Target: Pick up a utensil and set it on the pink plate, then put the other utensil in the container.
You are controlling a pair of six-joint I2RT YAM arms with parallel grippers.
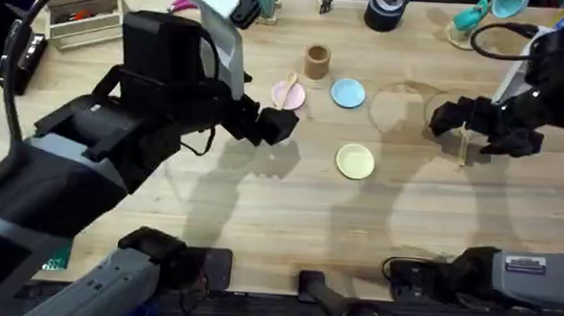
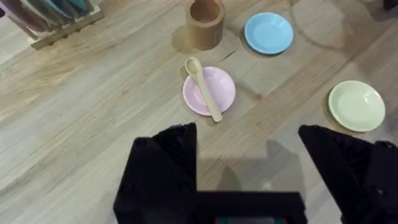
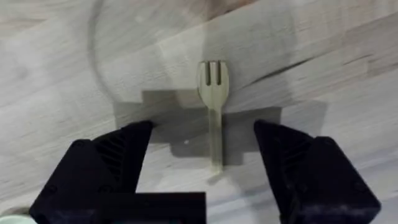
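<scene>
Surface: pale wooden table (image 1: 289,216), my two arms rising from its near edge.

Item, pink plate (image 2: 209,91): far centre of the table, flat. The utensil (image 2: 204,88), spoon-ended, lies across it, bowl end hanging over the rim toward the container.

Item, container (image 2: 205,23): brown cylinder, upright, open mouth up, just beyond the pink plate and to its right.

Item, light blue plate (image 1: 348,93): right of the pink plate, near the container.

Item, pale yellow plate (image 1: 355,161): nearer than the blue one, well apart from the pink.

Item, other utensil (image 3: 213,106): wooden fork, flat on the table at the right side, tines pointing away from my right wrist.

Item, my left gripper (image 2: 249,168): hovering just near of the pink plate, jaws spread wide, nothing between them.

Item, my right gripper (image 3: 205,155): directly over the fork, jaws spread to either side of its handle, not pinching it
</scene>
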